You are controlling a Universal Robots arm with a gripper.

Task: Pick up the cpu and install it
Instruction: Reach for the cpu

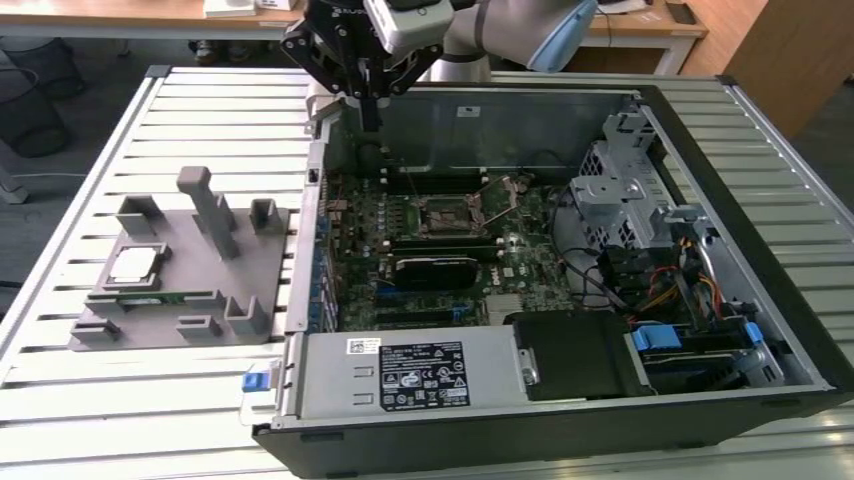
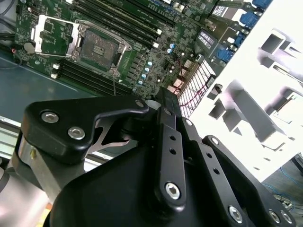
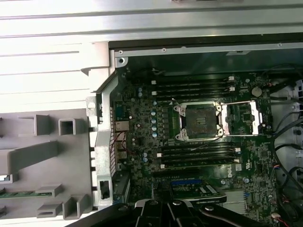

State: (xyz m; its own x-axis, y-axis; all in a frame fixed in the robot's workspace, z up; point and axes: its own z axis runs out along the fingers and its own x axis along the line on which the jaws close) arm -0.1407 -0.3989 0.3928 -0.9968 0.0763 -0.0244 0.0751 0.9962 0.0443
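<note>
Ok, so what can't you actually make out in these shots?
- Underside of the chip: in the exterior view it lies silvery side up on the grey holder, which hides it.
- Contacts inside the socket: too small in the exterior view.
- Near part of the circuit board: in the second wrist view the gripper covers it.
- Far end of the grey holder: cut off by the edge of the first wrist view.
</note>
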